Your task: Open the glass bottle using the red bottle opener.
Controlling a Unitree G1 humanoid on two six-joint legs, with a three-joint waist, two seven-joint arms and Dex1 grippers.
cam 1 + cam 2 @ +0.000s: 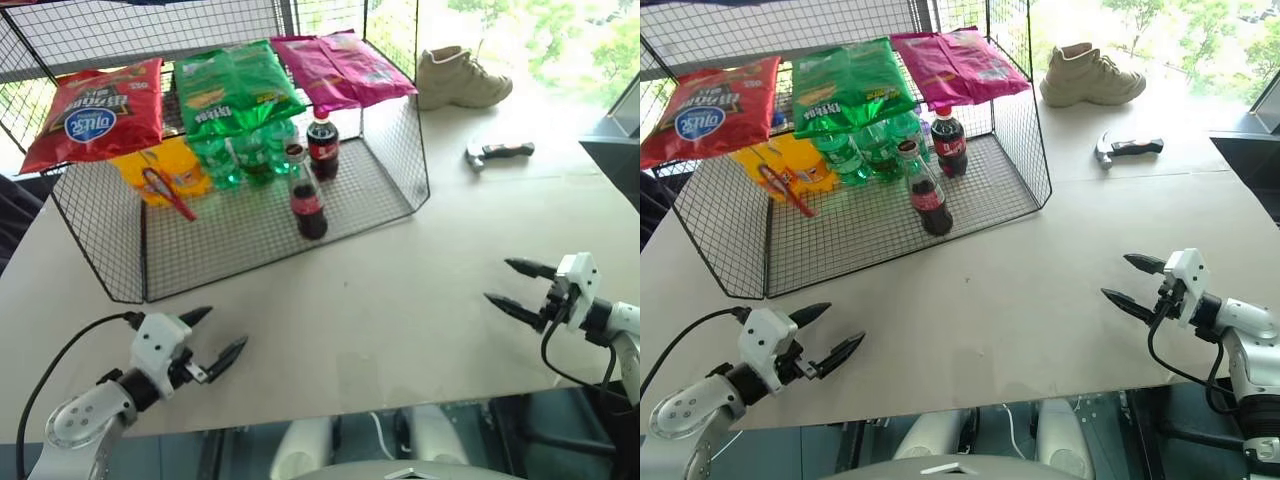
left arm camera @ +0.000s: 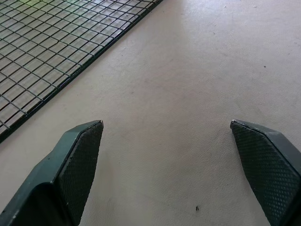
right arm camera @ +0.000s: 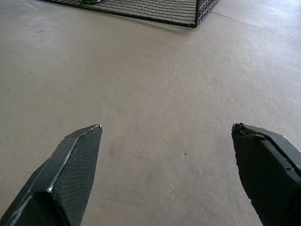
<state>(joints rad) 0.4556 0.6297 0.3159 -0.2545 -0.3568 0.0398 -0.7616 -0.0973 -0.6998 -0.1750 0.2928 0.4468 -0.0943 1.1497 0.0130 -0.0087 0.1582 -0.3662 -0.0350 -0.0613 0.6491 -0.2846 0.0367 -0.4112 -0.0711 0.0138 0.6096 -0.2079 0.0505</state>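
Hovering wide open and empty over the tabletop (image 1: 420, 290), the left claw (image 1: 213, 339) and right claw (image 1: 515, 285) are waiting well apart from the wire rack (image 1: 400, 170), where the glass bottle (image 1: 306, 195) is standing upright and the red bottle opener (image 1: 168, 192) is lying to its left; the bottle probably needs steadying first.

Table (image 1: 400, 300) and wire rack (image 1: 400, 180) seen from above by both eye views; tabletop viewed close by wrist views.

Three snack bags (image 1: 237, 88), two cola bottles: one glass bottle (image 1: 306, 195) and one stouter cola bottle (image 1: 322, 144); perhaps three green bottles (image 1: 236, 156), partly hidden; one red bottle opener (image 1: 168, 193), one shoe (image 1: 459, 78), one black-handled tool (image 1: 499, 152), one wire rack (image 1: 390, 160).
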